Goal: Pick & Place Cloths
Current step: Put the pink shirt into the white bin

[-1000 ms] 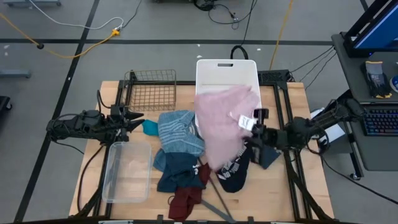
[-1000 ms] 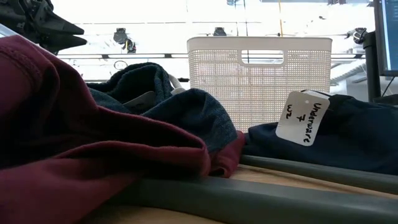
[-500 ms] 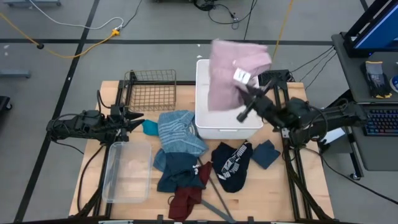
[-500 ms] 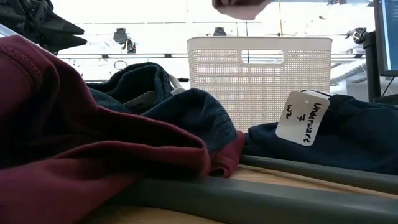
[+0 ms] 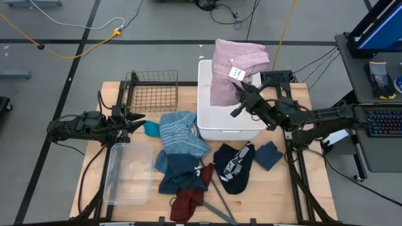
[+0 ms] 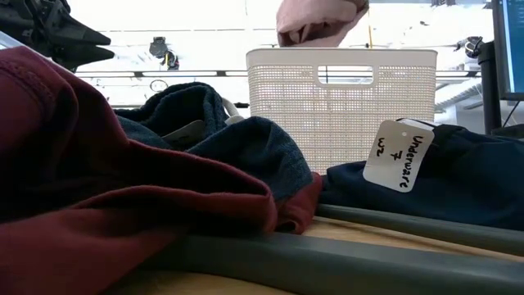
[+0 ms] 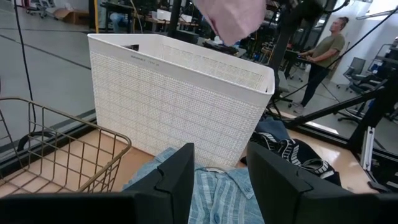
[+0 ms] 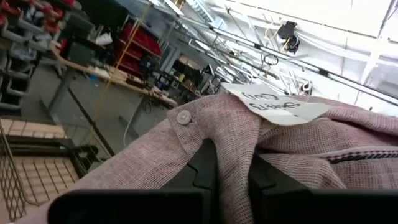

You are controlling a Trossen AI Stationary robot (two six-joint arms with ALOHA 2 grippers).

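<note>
Pink shirt (image 5: 233, 78) hangs over the white basket (image 5: 217, 129), blocking its open top

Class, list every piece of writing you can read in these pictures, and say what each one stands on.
"Underware 7" with a further scrawl below: handwritten on the white tag lying on the navy top.
Handwriting on the paper tag pinned to the pink shirt: too blurred to read.
White print on the navy top, high view: unreadable.
Embossed line on the white basket wall: too small.
</note>
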